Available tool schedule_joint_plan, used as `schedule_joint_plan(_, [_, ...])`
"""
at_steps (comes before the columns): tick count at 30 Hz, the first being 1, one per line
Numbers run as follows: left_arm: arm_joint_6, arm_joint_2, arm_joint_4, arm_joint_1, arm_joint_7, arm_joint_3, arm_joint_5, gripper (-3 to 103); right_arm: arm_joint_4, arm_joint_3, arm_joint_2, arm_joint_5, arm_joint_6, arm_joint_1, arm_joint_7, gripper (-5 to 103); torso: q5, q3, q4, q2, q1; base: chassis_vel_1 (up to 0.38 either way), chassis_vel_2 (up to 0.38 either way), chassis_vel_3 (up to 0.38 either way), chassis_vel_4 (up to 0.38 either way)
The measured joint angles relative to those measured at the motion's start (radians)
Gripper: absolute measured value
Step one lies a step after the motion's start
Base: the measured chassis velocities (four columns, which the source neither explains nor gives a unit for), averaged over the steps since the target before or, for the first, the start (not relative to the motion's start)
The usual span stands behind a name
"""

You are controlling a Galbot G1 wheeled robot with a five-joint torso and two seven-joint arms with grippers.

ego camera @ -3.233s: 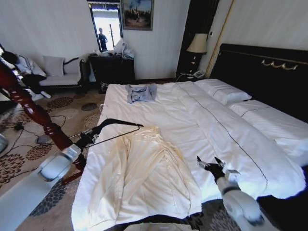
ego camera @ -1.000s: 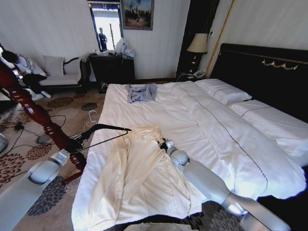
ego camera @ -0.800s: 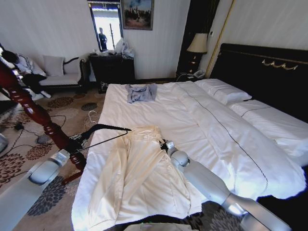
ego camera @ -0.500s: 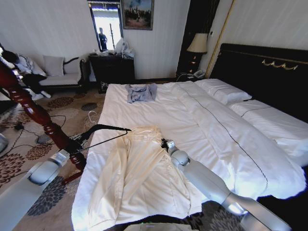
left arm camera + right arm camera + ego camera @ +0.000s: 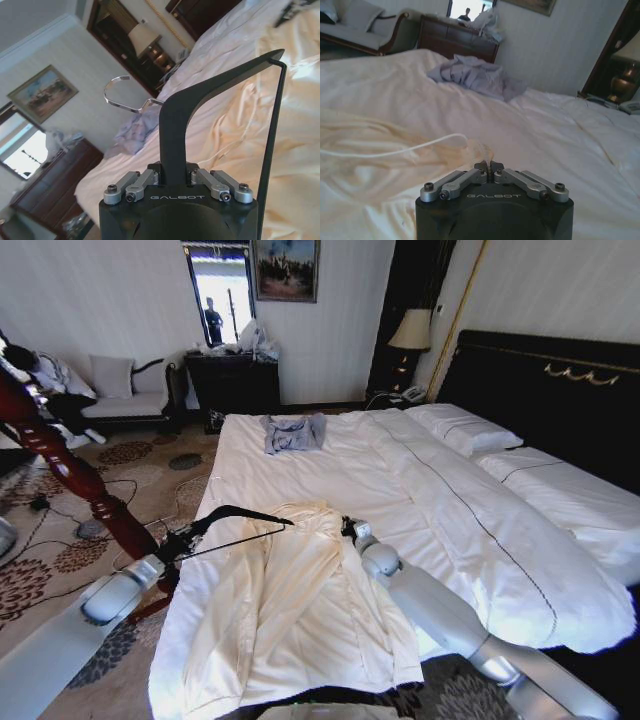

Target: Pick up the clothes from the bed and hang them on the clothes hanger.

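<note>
On the near half of the bed point(image 5: 300, 465), the cream shirt point(image 5: 300, 610) lies spread flat, collar toward the far wall and sleeves trailing to the near edge. The right gripper point(image 5: 349, 529) sits at the collar's right side; in the right wrist view its fingertips point(image 5: 485, 166) meet with no gap, pressed on a small fold of the cream fabric, so it appears to be pinching the collar edge, though how much cloth it has is hard to judge. The left gripper point(image 5: 176, 176) is clamped on one arm of the black hanger point(image 5: 240, 525), which it holds out over the bed's left edge, just beside the shirt's left shoulder, hook point(image 5: 122, 95) pointing away.

By my reading, the step in hand is securing the collar so the hanger can be threaded in. The next move calls for lifting the fabric enough to open the neck or shoulder, then guiding the hanger's tip inside without dragging the thin cloth.

The shirt's lower hem is at the bed's near edge. A small grey-blue garment point(image 5: 293, 432) lies well apart, farther up the bed.
</note>
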Motion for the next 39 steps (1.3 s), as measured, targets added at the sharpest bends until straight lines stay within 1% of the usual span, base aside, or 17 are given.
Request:
schedule_joint_plan(4, [0.012,0.001,-0.001,-0.079,-0.001,0.109,0.004,22,0.039,-0.010,-0.016,0.001,-0.005,0.021,0.002,1,-0.0002,0.000,0.0000,0.000,0.000,0.000,0.000,0.000,0.000])
schedule_joint_plan(5, [0.012,0.001,-0.001,-0.079,-0.001,0.109,0.004,22,0.039,-0.010,-0.016,0.001,-0.005,0.021,0.002,1,-0.0002,0.000,0.0000,0.000,0.000,0.000,0.000,0.000,0.000])
schedule_joint_plan(7, [0.022,-0.004,-0.003,-0.104,-0.002,0.144,0.005,22,0.049,-0.021,-0.017,-0.005,-0.005,0.034,0.000,1,-0.0001,0.000,-0.0005,0.000,0.000,0.000,0.000,0.000,0.000])
schedule_joint_plan(10, [0.031,-0.006,-0.011,-0.104,-0.007,0.153,0.012,22,0.049,-0.042,-0.007,-0.008,-0.003,0.054,-0.004,1,0.0000,0.000,-0.0003,0.000,0.000,0.000,0.000,0.000,0.000])
schedule_joint_plan(11, [0.036,-0.010,-0.009,-0.103,-0.011,0.157,0.021,22,0.048,-0.053,-0.002,-0.008,-0.002,0.064,-0.005,1,0.0002,0.000,0.0005,0.000,0.000,0.000,0.000,0.000,0.000])
schedule_joint_plan(13, [0.042,-0.016,-0.005,-0.101,-0.015,0.163,0.028,22,0.048,-0.068,0.008,-0.007,0.000,0.077,-0.006,1,-0.0004,0.000,0.0004,0.000,0.000,0.000,0.000,0.000,0.000])
schedule_joint_plan(18, [0.052,-0.039,0.019,-0.121,-0.020,0.192,0.030,22,0.051,-0.086,0.025,-0.002,0.001,0.091,-0.005,1,-0.0002,0.000,0.0005,0.000,0.000,0.000,0.000,0.000,0.000])
schedule_joint_plan(20, [0.055,-0.064,0.045,-0.155,-0.027,0.227,0.036,22,0.056,-0.093,0.036,0.005,-0.002,0.098,0.000,1,-0.0001,0.000,-0.0001,0.000,0.000,0.000,0.000,0.000,0.000])
schedule_joint_plan(22, [0.060,-0.090,0.067,-0.201,-0.035,0.271,0.035,22,0.062,-0.096,0.041,0.011,-0.006,0.104,0.004,1,-0.0003,0.000,0.0001,0.000,0.000,0.000,0.000,0.000,0.000])
schedule_joint_plan(24, [0.062,-0.096,0.075,-0.220,-0.037,0.288,0.032,22,0.065,-0.096,0.042,0.014,-0.007,0.105,0.005,1,-0.0003,0.000,0.0000,0.000,0.000,0.000,0.000,0.000,0.000])
schedule_joint_plan(26, [0.065,-0.112,0.094,-0.276,-0.038,0.341,0.021,22,0.072,-0.099,0.040,0.023,-0.011,0.108,0.010,1,-0.0003,0.000,-0.0002,0.000,0.000,0.000,0.000,0.000,0.000])
schedule_joint_plan(27, [0.065,-0.112,0.094,-0.276,-0.038,0.341,0.021,22,0.072,-0.099,0.040,0.023,-0.011,0.108,0.010,1,-0.0003,0.000,-0.0002,0.000,0.000,0.000,0.000,0.000,0.000])
schedule_joint_plan(31, [0.080,-0.150,0.125,-0.383,-0.048,0.429,0.012,22,0.081,-0.099,0.038,0.035,-0.017,0.108,0.018,1,-0.0001,0.000,0.0000,0.000,0.000,0.000,0.000,0.000,0.000])
schedule_joint_plan(32, [0.080,-0.150,0.125,-0.383,-0.048,0.429,0.012,22,0.081,-0.099,0.038,0.035,-0.017,0.108,0.018,1,-0.0001,0.000,0.0000,0.000,0.000,0.000,0.000,0.000,0.000])
schedule_joint_plan(35, [0.085,-0.185,0.158,-0.440,-0.052,0.480,0.016,22,0.088,-0.099,0.036,0.042,-0.022,0.108,0.022,1,-0.0001,0.000,-0.0001,0.000,0.000,0.000,0.000,0.000,0.000])
schedule_joint_plan(39, [0.086,-0.208,0.180,-0.477,-0.053,0.522,0.016,22,0.091,-0.097,0.035,0.047,-0.024,0.108,0.026,1,0.0000,0.000,0.0000,0.000,0.000,0.000,0.000,0.000,0.000])
